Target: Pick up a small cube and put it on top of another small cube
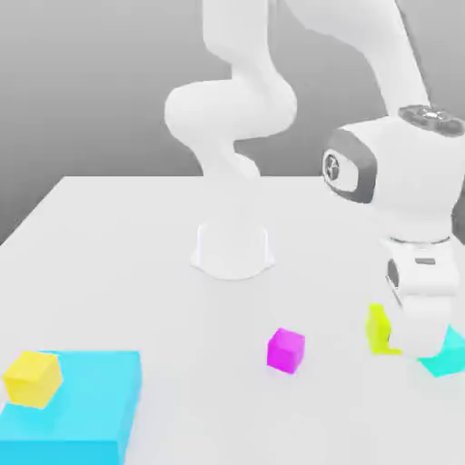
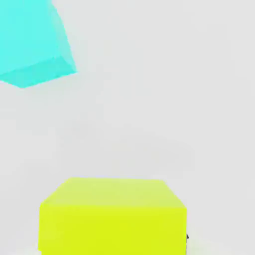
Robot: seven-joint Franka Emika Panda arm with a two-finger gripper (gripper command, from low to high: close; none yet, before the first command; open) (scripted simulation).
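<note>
The claw (image 2: 113,249) is closed on the lime cube (image 2: 113,226), which sits between its fingertips. Near the lime cube, toward the exterior view's right, is the turquoise cube (image 1: 445,354), partly hidden by the arm. The magenta cube (image 1: 285,351) lies on the worktop (image 1: 209,372) to the lime cube's other side; well beyond, the golden cube (image 1: 34,380) rests on the flat cyan block (image 1: 91,400).

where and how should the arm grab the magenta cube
Probably best from straight above, jaws turned to match a pair of opposite upright sides: the magenta cube has flat faces, rests on the table apart from other blocks, and sits turned, one corner toward the camera
</note>
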